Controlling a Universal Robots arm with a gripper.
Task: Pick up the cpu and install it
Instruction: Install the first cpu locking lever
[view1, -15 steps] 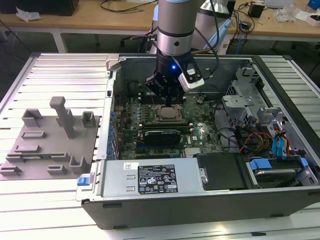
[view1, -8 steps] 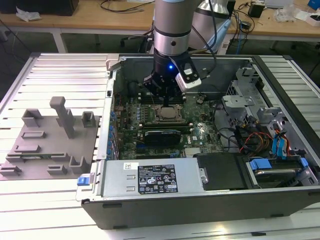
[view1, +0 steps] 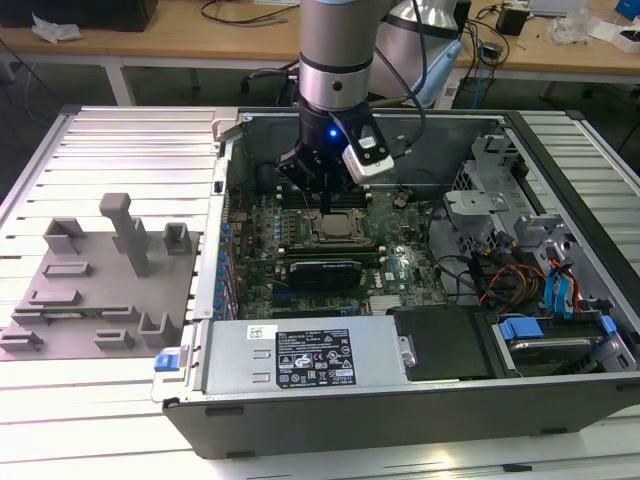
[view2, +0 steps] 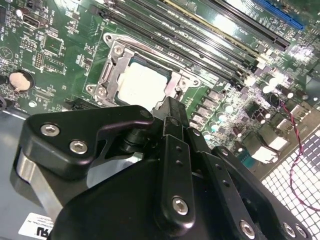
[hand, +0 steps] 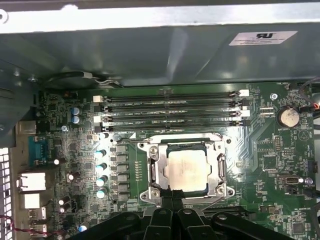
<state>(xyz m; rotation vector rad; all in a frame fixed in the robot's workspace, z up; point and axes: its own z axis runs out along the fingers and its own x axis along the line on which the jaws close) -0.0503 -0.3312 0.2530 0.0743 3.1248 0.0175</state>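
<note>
The cpu (hand: 186, 170) lies flat in the socket frame (hand: 182, 167) on the motherboard (hand: 260, 150), silvery-white lid up; in the second wrist view the cpu (view2: 141, 86) sits square inside the metal frame, nothing gripping it. In the exterior view the socket (view1: 334, 226) is near the middle of the board, inside the open computer case (view1: 400, 400).

The gripper (view1: 327, 200) hangs right above the socket, just over the cpu. In the second wrist view the fingers (view2: 172, 120) come together in one narrow black tip at the socket's edge, with nothing between them; they look pressed together and empty. The gripper (hand: 172, 205) tip in the first wrist view sits at the near edge of the frame.

Four memory slots (hand: 172, 110) run beside the socket. A grey fixture plate (view1: 95, 290) with upright blocks lies on the table (view1: 100, 140), at the exterior view's left of the case.
</note>
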